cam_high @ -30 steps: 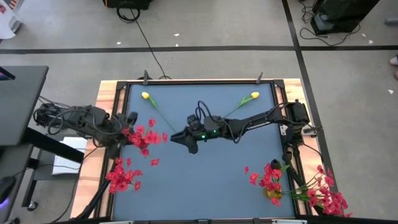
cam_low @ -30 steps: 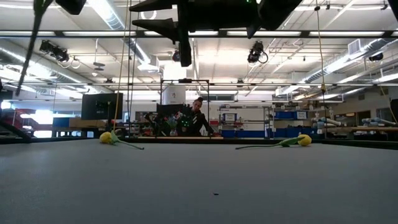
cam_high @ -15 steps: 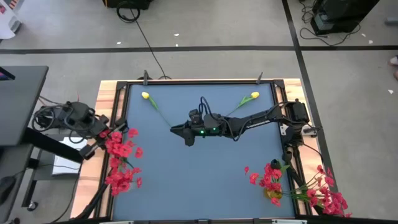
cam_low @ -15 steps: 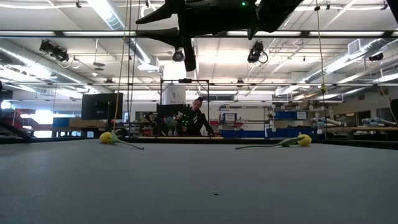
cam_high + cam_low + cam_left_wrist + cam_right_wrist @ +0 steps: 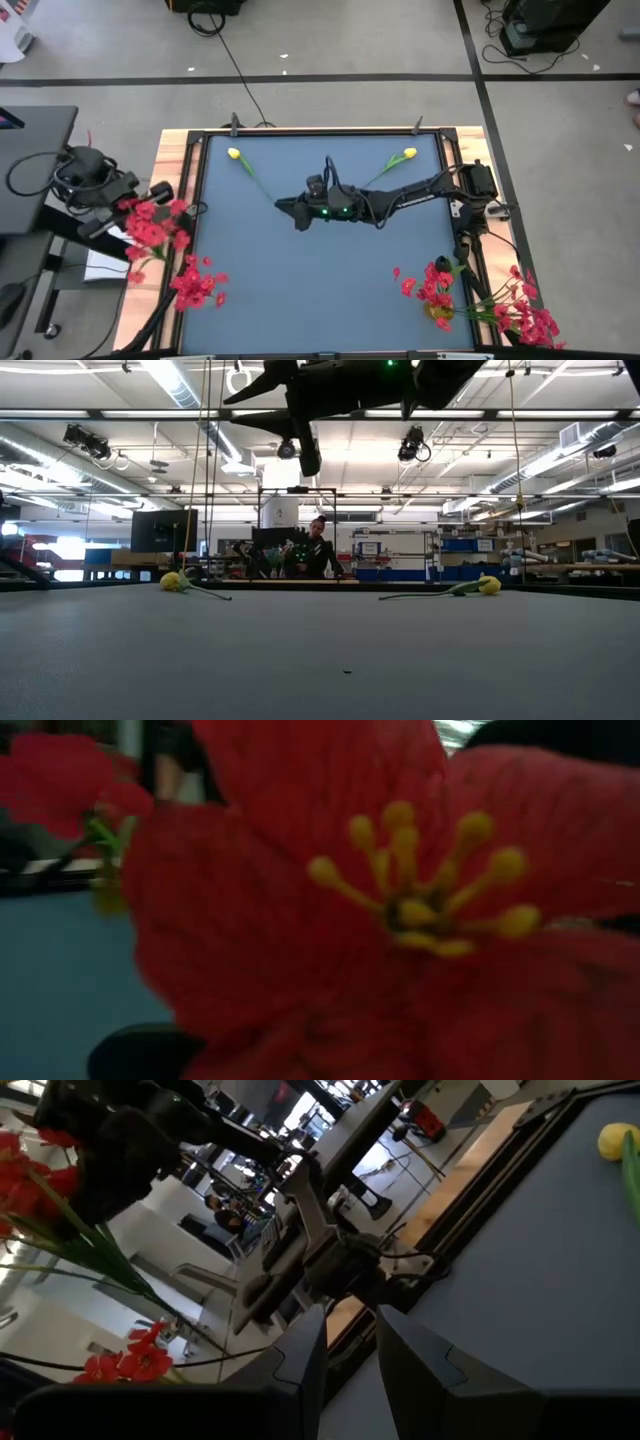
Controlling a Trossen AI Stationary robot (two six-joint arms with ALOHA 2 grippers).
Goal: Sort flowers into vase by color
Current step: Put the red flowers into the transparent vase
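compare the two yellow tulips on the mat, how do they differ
The left yellow tulip lies near the mat's far left corner, its stalk running toward the right; the right yellow tulip lies near the far right corner, its stalk running toward the left. The right gripper hangs above the mat nearer the left tulip's stalk end. Both lie flat on the blue mat, untouched, yellow heads on thin green stalks.

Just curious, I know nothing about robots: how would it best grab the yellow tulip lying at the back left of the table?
Probably by the thin green stem, not the bloom. The yellow tulip lies flat on the table, so come straight down from above, jaws straddling the stem crosswise near its middle.
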